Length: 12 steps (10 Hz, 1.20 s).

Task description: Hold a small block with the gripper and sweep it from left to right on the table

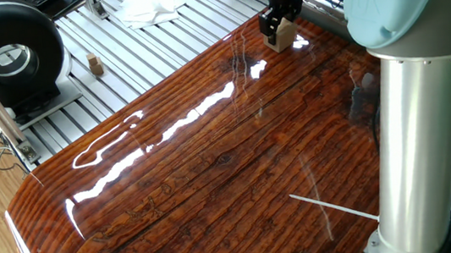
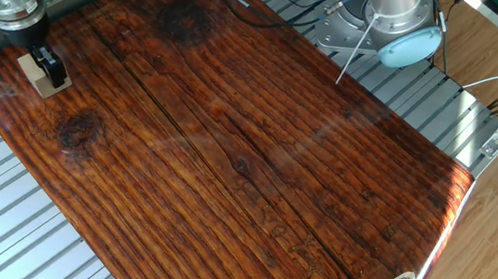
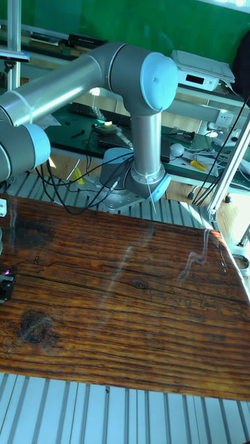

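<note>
- In one fixed view, the gripper (image 1: 282, 28) stood at the top centre-right of the frame, its black fingers pinching the small block (image 1: 284, 35), which sat at the far edge of the table (image 1: 213, 170). A tiny darker wooden piece (image 1: 96, 65) lay on the aluminium slats at upper left, well apart.
- In the other fixed view, the gripper (image 2: 44, 64) and the small block (image 2: 41, 76) sat at the left edge of the frame, the block seemingly resting on the board. A good sweep would probably call for steady downward contact, a firm pinch and a straight path along the grain.
- In the tall fixed view, only a dark sliver of the gripper (image 3: 5, 284) showed at the left edge; the block was out of sight.
</note>
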### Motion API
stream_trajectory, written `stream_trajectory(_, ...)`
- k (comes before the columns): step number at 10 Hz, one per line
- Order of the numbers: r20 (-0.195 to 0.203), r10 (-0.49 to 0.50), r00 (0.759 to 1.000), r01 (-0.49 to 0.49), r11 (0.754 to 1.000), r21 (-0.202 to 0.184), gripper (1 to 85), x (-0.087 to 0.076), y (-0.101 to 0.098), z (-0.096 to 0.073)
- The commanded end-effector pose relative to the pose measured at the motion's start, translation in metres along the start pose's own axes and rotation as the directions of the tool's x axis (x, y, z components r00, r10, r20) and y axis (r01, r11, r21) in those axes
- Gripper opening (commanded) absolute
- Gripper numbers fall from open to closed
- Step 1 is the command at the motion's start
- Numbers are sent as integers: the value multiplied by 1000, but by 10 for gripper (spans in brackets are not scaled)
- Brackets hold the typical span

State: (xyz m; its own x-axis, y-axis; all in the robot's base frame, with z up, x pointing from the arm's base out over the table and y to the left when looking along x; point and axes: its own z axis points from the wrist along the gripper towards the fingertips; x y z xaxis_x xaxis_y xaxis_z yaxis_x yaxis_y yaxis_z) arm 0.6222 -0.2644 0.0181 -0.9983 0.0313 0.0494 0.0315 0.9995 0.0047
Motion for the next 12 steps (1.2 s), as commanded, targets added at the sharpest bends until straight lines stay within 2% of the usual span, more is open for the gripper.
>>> stream_trajectory(1, 4, -6, 1000, 6, 1000, -27, 10, -1, -2, -1)
stream_trajectory(3, 25, 3, 1000, -4, 1000, 7, 10, -4, -3, 7)
stream_trajectory(6, 33, 9, 999, -11, 998, 65, 10, -3, -4, 2)
stream_trajectory(7, 23, 13, 1000, -14, 998, 61, 10, -3, 2, -6)
stream_trajectory(8, 3, 8, 1000, -8, 999, 34, 10, -3, 6, -14)
stream_trajectory(9, 4, 5, 1000, -5, 999, 36, 10, -4, 6, -15)
stream_trajectory(11, 22, -2, 1000, 2, 1000, 25, 10, -10, 10, -8)
stream_trajectory(12, 44, 3, 999, -2, 1000, -15, 10, -17, 20, -9)
